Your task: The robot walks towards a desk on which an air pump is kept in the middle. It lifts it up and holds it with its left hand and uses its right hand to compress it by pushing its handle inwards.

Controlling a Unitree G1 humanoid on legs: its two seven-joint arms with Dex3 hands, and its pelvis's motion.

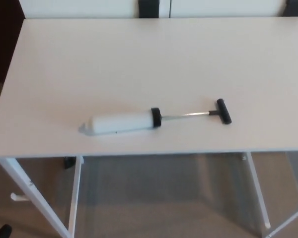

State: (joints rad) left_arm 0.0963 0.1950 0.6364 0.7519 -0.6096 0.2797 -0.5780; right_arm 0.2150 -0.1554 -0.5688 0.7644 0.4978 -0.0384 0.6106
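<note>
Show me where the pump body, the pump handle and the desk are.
pump body [121,122], head view, middle of the white cylinder.
pump handle [224,111], head view, middle of the black T-grip.
desk [139,59], head view, bare white top.

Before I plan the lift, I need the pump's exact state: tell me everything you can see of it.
The pump lies flat on the white desk, near its front edge, lengthwise across the picture. Its body is a white cylinder, plastic by its look, with a tapered nozzle pointing to the robot's left. A black collar closes the other end. From it a thin metal rod runs out, extended, to a black T-handle at the robot's right. Only the desk touches it; no hand is in view.
</note>
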